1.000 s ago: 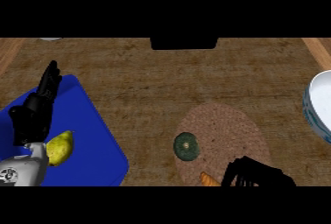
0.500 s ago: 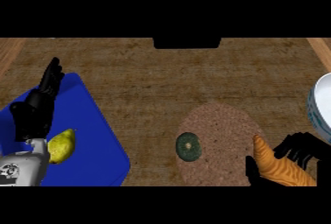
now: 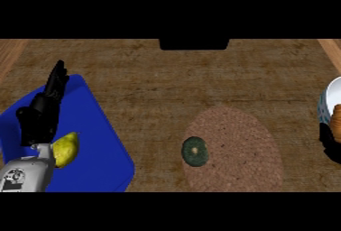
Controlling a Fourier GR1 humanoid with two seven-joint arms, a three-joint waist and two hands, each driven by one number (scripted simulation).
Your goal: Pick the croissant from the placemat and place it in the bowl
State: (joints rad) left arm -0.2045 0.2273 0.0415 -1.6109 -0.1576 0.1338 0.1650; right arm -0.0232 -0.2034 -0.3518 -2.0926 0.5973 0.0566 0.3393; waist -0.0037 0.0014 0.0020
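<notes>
Croissant at right edge of view, over the bowl rim, directly above the right robot hand; grip state there cannot be told. Left robot hand rests straight-fingered over the blue mat. Count: one croissant, one bowl, one round placemat, one green disc, one pear, on the table.

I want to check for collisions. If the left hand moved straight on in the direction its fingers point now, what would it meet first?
The left hand points up and slightly right. Past the blue mat edge only bare counter shows, so the way looks free, though height is unclear.
</notes>
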